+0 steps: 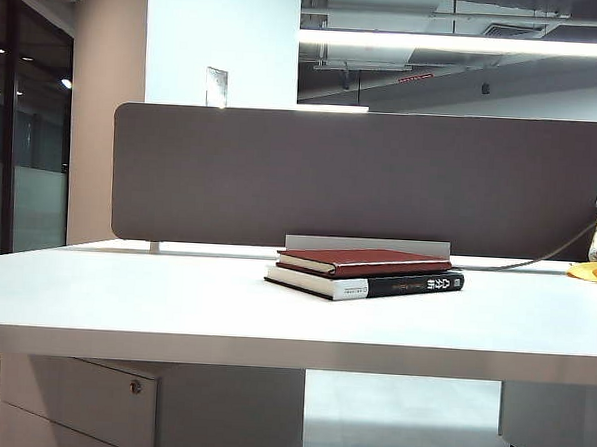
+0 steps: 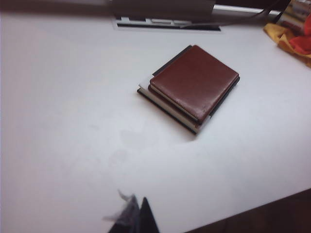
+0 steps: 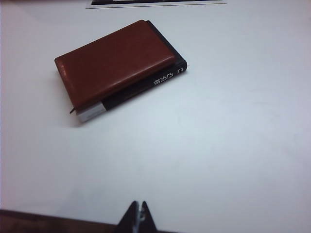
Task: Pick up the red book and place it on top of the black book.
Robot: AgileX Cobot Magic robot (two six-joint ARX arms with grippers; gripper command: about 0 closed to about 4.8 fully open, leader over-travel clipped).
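1. Red book (image 1: 362, 260) lies flat on the black book (image 1: 375, 283), slightly askew, mid-surface near the grey divider (image 1: 361, 177).
2. White surface (image 1: 125, 295) lies bare around the stack; yellow cloth (image 1: 591, 271) sits at its far right edge.
3. Left gripper (image 2: 138, 216) hangs near the front edge, well apart from the books; jaws closed, empty.
4. Right gripper (image 3: 140, 217) likewise; jaws pressed together, empty.

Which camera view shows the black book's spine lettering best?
The right wrist view: the black book turns its white-lettered spine to it. The exterior view shows that spine small; the left wrist view shows only edges under the red book.
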